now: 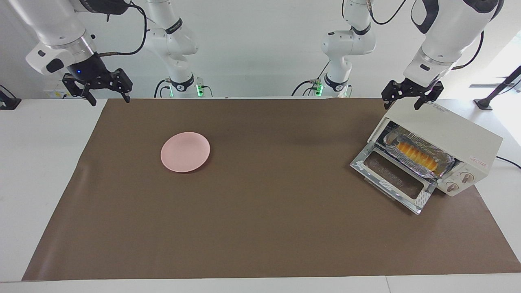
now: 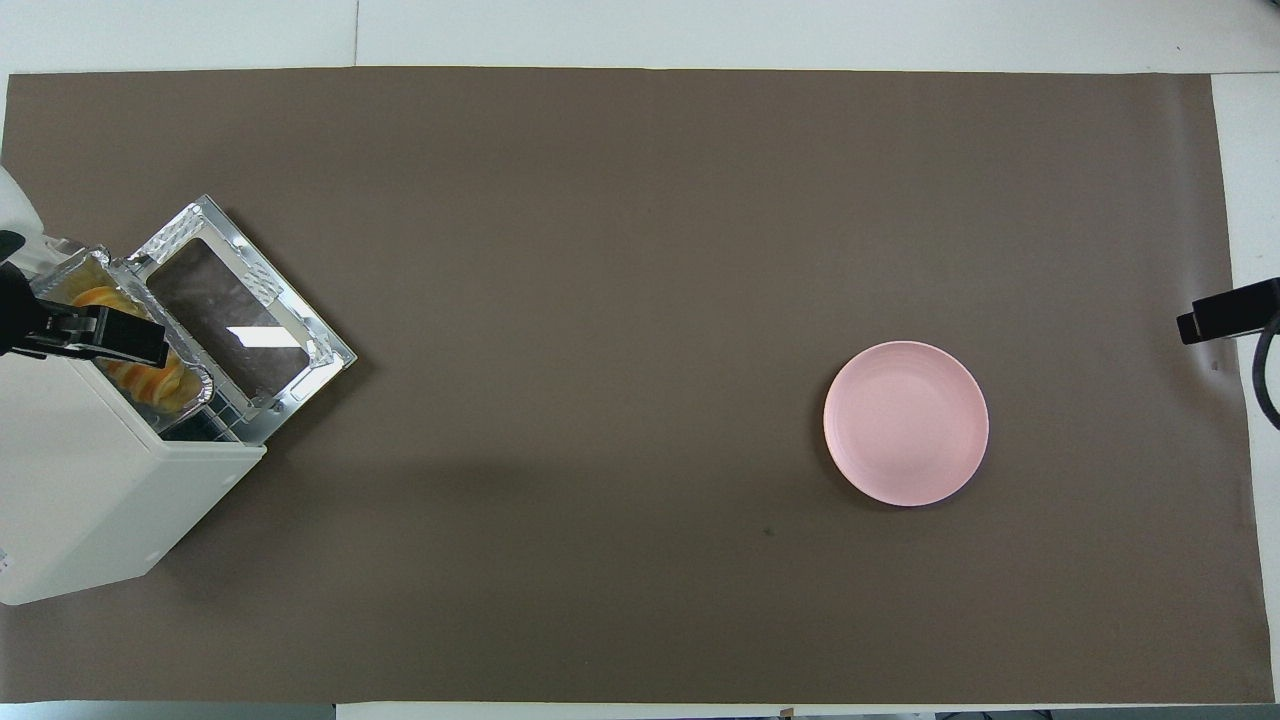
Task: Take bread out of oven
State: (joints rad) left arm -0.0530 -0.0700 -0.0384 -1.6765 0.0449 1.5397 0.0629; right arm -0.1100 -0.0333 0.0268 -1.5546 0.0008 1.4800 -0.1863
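Brown mat [image 1: 260, 228], ridged bread [image 1: 416, 155] in boxy oven [image 1: 464, 140]

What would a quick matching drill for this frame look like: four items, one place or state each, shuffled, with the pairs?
Items
1. bread
2. oven door
3. pink plate
4. left gripper

Places or states
A. folded down flat, open
B. lying in the foil tray inside the oven
C. in the air over the oven's top, fingers open
D. bare, on the brown mat toward the right arm's end of the table

Pairs: 1-B, 2-A, 3-D, 4-C

The right gripper waits over its own end of the table.
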